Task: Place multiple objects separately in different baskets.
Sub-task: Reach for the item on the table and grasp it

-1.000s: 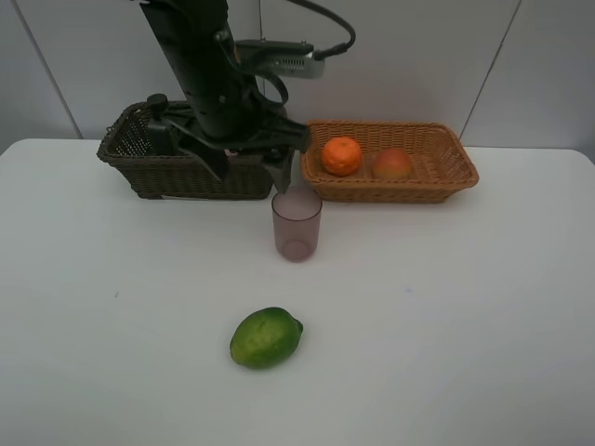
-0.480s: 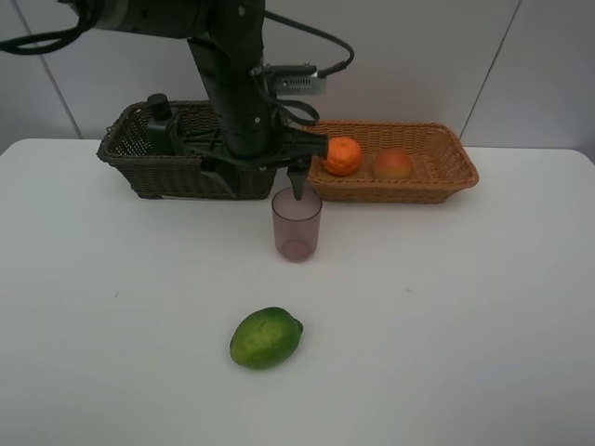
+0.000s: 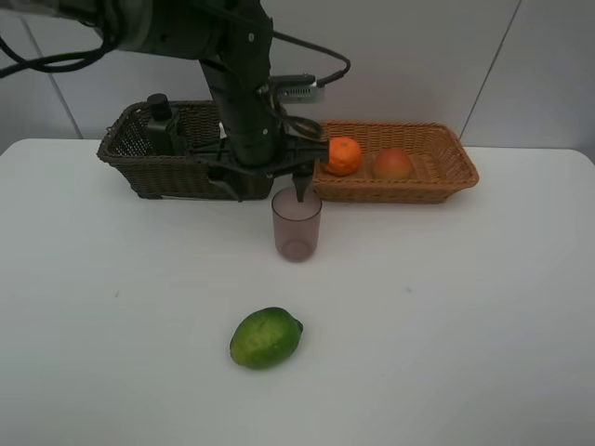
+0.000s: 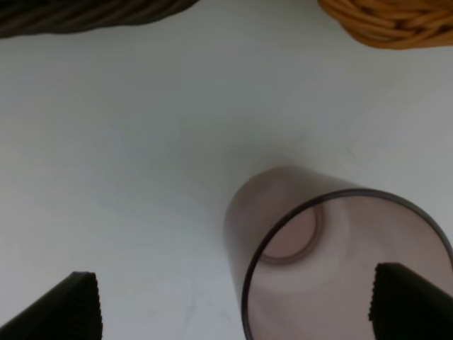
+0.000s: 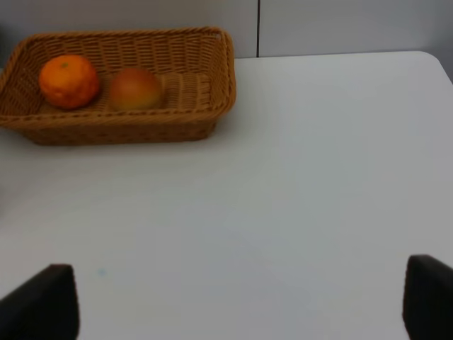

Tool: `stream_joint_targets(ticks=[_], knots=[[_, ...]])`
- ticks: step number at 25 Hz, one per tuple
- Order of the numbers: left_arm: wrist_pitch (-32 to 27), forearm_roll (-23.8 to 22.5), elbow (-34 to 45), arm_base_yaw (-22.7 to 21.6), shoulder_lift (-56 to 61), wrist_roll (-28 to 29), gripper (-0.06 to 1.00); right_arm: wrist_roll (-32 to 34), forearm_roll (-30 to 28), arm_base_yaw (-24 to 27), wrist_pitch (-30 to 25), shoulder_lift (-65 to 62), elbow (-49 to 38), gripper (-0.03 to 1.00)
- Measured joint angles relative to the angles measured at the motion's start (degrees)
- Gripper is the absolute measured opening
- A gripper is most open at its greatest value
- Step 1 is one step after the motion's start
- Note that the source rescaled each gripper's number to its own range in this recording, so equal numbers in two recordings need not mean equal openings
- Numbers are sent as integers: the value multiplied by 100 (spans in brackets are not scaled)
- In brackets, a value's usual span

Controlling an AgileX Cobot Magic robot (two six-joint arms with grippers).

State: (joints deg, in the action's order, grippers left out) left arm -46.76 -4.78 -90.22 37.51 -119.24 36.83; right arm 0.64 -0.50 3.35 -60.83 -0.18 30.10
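Observation:
The translucent purplish cup [image 3: 297,224] stands upright on the white table in front of the two baskets. My left gripper [image 3: 263,185] hangs open just behind and above it, one fingertip [image 3: 299,189] at the cup's back rim. In the left wrist view only one side of the cup [image 4: 340,262] is between the wide-open fingers, with one fingertip [image 4: 410,297] over its mouth. The orange [image 3: 342,155] and peach-like fruit [image 3: 393,164] lie in the tan basket [image 3: 451,177]. The pump bottle [image 3: 160,124] stands in the dark basket [image 3: 125,156]. The green fruit [image 3: 266,337] lies near the front. The pink bottle is hidden. My right gripper [image 5: 237,301] is open and empty.
The left arm [image 3: 237,84] reaches down in front of the dark basket and hides part of it. The right wrist view shows the tan basket [image 5: 225,74] with the orange [image 5: 69,81] and the peach-like fruit [image 5: 134,88], and bare white table around it.
My left gripper has moved down and slightly to the right, so one fingertip now sits at the cup's rim. The cup and fruits have not moved.

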Motion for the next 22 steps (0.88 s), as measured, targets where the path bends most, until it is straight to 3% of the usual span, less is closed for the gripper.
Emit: stream_joint_targets(ticks=[22], knots=[[138,59,-18,0,-614,5,98,0,0,0,0,0,0,97]])
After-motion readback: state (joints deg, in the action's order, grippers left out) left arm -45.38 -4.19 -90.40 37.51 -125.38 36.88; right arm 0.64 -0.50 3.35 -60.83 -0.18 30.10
